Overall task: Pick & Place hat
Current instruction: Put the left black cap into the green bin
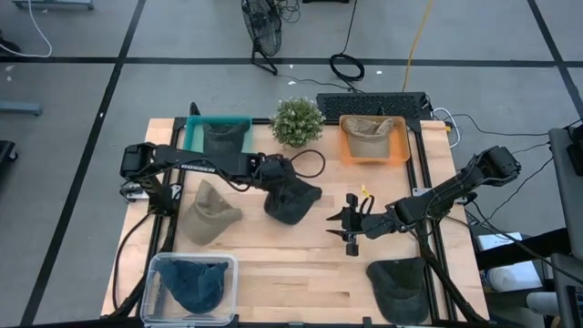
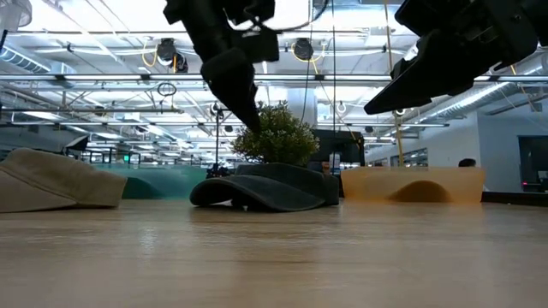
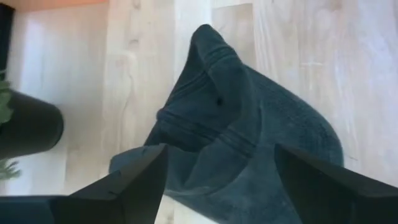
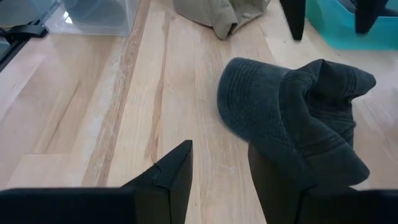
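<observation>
The dark grey cap point(image 1: 291, 200) lies crumpled on the wooden table point(image 1: 282, 264), near the middle, just in front of the small potted plant point(image 1: 297, 121). In the low view the cap point(image 2: 265, 190) rests flat on the table surface, with its brim to the left.

The left gripper point(image 1: 273, 173) hangs just above the far left edge of this cap. In the left wrist view its two fingers point(image 3: 134, 183) stand wide apart, one on each side of the cap point(image 3: 242, 137), and they hold nothing. In the low view the gripper point(image 2: 235, 85) is above the cap and does not touch it.

The right gripper point(image 1: 346, 223) is to the right of the cap, apart from it, above bare table. In the right wrist view its fingers point(image 4: 168, 174) are spread open and empty, and the cap point(image 4: 292, 124) lies beyond them.

A tan cap point(image 1: 211, 214) lies to the left of the dark grey one. At the far side there is a teal bin point(image 1: 217, 135) with a dark cap inside, and an orange bin point(image 1: 373, 139) with a tan cap inside. At the near left stands a clear plastic box point(image 1: 191, 284) that holds a blue cap. Another dark cap point(image 1: 401, 287) lies at the near right corner
</observation>
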Controlling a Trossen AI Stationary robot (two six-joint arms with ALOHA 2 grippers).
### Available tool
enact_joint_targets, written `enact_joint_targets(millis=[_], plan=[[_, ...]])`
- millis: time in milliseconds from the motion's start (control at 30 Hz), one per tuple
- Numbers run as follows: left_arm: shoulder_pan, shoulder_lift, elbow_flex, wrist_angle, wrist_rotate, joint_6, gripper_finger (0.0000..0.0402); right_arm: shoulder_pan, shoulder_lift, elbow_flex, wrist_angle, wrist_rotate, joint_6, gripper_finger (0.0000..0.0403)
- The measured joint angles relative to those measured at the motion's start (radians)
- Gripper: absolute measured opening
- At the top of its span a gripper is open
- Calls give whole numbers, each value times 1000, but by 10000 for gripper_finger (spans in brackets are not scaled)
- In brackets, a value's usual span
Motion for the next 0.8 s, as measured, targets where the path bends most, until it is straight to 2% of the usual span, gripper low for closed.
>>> enact_joint_targets(millis=[300,600,800], plan=[[-1,63,-2,1,6,50,285,1,0,0,-3,-1,6,144],[-2,69,-2,-21,23,53,261,1,0,0,-8,-10,7,144],[-2,68,-2,-49,22,76,265,2,0,0,-15,-34,7,144]])
